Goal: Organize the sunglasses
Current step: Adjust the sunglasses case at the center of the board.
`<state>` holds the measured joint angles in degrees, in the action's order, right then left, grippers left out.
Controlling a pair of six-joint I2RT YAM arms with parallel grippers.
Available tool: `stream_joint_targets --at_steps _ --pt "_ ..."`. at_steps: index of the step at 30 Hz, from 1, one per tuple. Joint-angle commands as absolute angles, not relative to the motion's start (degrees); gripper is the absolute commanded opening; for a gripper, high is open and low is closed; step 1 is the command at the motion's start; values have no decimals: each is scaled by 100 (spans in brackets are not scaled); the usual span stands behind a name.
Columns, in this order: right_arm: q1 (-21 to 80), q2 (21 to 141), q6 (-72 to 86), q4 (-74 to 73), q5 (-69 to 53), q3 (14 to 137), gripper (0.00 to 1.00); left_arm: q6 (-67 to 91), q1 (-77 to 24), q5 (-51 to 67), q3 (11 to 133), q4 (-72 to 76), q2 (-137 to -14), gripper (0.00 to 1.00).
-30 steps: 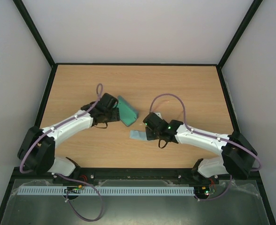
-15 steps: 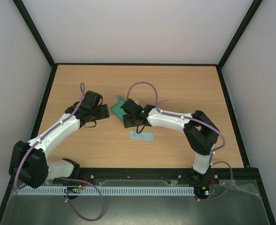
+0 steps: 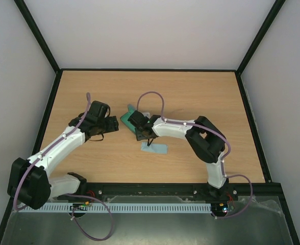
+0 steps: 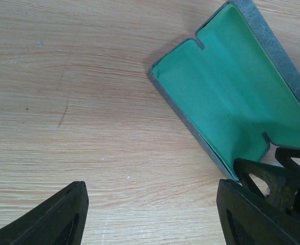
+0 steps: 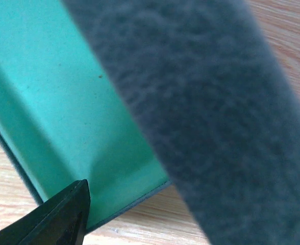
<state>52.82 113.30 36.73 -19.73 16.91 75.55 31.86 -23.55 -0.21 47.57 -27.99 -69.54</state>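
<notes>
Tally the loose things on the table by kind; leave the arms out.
Open case: 1
Cloth: 1
Sunglasses: 0 in view
Total: 2

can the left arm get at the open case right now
Probably yes: the left gripper is open and the case lies just ahead with nothing between; the right gripper crowds one corner, though.
</notes>
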Motion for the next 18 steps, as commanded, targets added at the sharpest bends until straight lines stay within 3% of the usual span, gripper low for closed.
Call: stream_joint_targets --at_steps 1,5,16,18 --pt "5230 11410 3714 -2395 2141 7566 64 3120 -2331 96 4740 -2824 -6943 72" --pt "5032 11240 3676 -2270 2185 7158 59 3127 -2337 145 4693 -2772 -6959 72" --pt "4555 10854 3319 -1915 2054 6639 58 3155 -2360 185 4633 -2691 -7024 71" --pt "4559 10846 3309 -1855 2008 6579 52 3169 -2372 185 4620 -2679 -7022 71"
